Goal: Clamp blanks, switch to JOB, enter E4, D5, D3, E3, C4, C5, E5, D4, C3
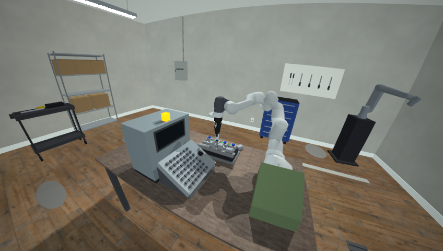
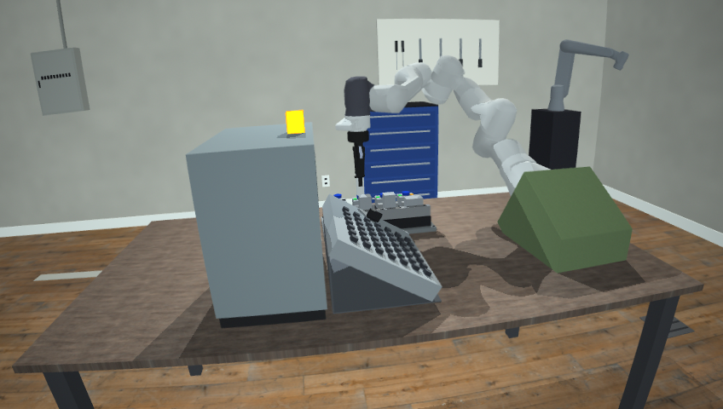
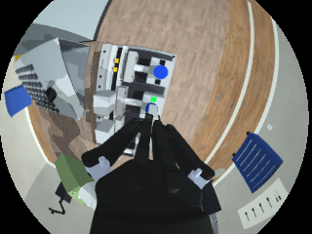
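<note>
My gripper [image 1: 217, 137] [image 2: 360, 188] [image 3: 151, 110] is shut and empty, its tips at the blue valve knob [image 3: 147, 106] of the second station from the far end; whether they touch it is unclear. A green lens [image 3: 153, 99] is lit beside that knob. Grey blanks [image 3: 103, 103] [image 3: 104, 131] sit at the second and third stations. The far-end station, with its blue knob [image 3: 161, 72], shows no blank. The fourth station is largely hidden by my fingers. The amber lamp [image 1: 165, 116] [image 2: 295, 122] is lit. The black selector [image 1: 200, 153] [image 2: 374, 215] [image 3: 50, 95] is on the key panel; no key looks lit.
The grey cabinet [image 1: 139, 136] [image 2: 253, 227] and sloped key panel [image 1: 161, 164] [image 2: 385, 273] stand beside the vise fixture [image 1: 229, 161] [image 2: 425, 229]. A green block [image 1: 278, 192] [image 2: 583, 207] stands near the arm's base. A blue drawer cabinet [image 1: 290, 121] [image 2: 401, 149] stands behind the table.
</note>
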Robot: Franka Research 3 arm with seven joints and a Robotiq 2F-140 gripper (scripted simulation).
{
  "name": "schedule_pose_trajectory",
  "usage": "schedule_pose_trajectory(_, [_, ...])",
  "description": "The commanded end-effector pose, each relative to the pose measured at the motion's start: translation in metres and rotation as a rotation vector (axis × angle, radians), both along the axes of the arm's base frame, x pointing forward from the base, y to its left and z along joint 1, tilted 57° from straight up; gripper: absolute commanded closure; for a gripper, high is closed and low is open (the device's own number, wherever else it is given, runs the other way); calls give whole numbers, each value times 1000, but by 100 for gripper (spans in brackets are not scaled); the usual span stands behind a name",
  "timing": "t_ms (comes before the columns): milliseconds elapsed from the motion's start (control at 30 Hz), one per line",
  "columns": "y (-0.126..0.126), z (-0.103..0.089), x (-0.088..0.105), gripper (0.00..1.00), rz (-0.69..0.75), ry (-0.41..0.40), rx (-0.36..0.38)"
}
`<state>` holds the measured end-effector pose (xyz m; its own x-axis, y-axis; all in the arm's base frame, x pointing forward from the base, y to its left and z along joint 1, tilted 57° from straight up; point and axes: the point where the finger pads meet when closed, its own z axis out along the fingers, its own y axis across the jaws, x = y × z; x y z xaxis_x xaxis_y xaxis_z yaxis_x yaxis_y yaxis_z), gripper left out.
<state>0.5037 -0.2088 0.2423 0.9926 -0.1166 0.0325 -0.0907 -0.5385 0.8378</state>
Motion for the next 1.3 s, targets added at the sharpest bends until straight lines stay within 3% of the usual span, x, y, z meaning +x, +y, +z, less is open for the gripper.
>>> schedule_pose_trajectory(0, [2,1,-1,100,-3,1,1])
schedule_pose_trajectory(367, [11,6,0,100,-3,1,0])
schedule_pose_trajectory(1067, [81,52,7,100,-3,1,0])
schedule_pose_trajectory(1267, [91,59,8,100,-3,1,0])
